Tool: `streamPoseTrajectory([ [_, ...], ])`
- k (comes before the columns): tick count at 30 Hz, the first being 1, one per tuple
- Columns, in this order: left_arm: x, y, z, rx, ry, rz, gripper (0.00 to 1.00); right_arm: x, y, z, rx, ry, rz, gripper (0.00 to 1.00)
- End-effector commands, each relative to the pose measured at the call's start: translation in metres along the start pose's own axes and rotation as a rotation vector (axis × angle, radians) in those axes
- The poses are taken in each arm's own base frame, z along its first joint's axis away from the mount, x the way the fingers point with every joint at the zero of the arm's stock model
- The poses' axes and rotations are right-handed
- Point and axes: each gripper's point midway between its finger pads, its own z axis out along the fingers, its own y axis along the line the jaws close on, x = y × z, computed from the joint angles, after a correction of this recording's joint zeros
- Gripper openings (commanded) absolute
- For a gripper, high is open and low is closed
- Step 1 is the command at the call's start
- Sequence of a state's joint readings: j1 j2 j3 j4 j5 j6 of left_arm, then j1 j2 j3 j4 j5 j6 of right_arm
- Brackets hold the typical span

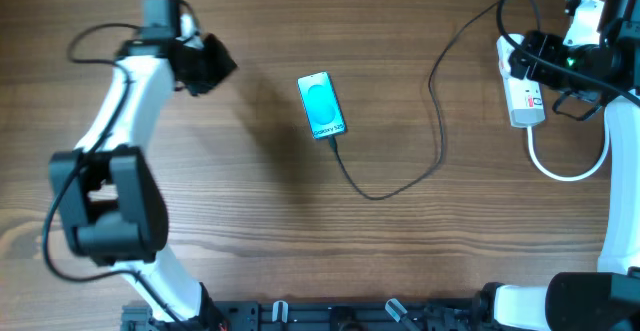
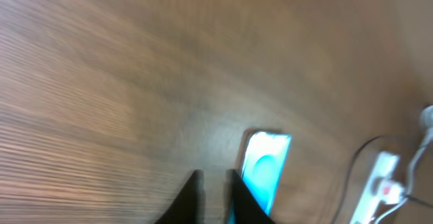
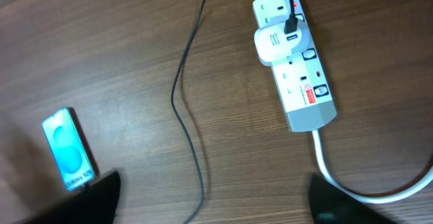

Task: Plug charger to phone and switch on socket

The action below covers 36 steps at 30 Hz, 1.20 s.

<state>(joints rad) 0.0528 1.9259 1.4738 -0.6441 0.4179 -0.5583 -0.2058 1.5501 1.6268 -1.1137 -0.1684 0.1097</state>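
Wood-grain table (image 1: 250, 221) fills every view, with the phone (image 1: 321, 106) lying flat near the middle, screen lit turquoise. The charger (image 1: 438, 121) meets the phone's lower end and loops away to the socket (image 1: 523, 96) at the far right edge, so the plug-in step looks done and the switch looks like what remains.

The right arm is clearly the nearer one: it hangs right over the socket, while the left arm is well apart on the other side of the phone. From the right wrist, the socket (image 3: 294, 61) lies ahead of the right fingers (image 3: 331, 200), set toward the right-hand one. Its long axis runs roughly away from them, slightly slanted, with the corded end nearest and the red switch marks (image 3: 309, 94) on that nearer half. These fingers are spread wide and hold nothing.

The left fingers (image 2: 193, 200), blurred, are only narrowly parted and empty, just beside the phone's edge in that view.
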Motion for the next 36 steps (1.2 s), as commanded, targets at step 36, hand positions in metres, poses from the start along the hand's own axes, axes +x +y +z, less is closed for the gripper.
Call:
streamPoseTrajectory([
  [36,-0.025,0.05,-0.035,-0.033,-0.021,-0.148,1.0,0.008,-0.173,0.217,0.212,0.146,0.262,1.0],
])
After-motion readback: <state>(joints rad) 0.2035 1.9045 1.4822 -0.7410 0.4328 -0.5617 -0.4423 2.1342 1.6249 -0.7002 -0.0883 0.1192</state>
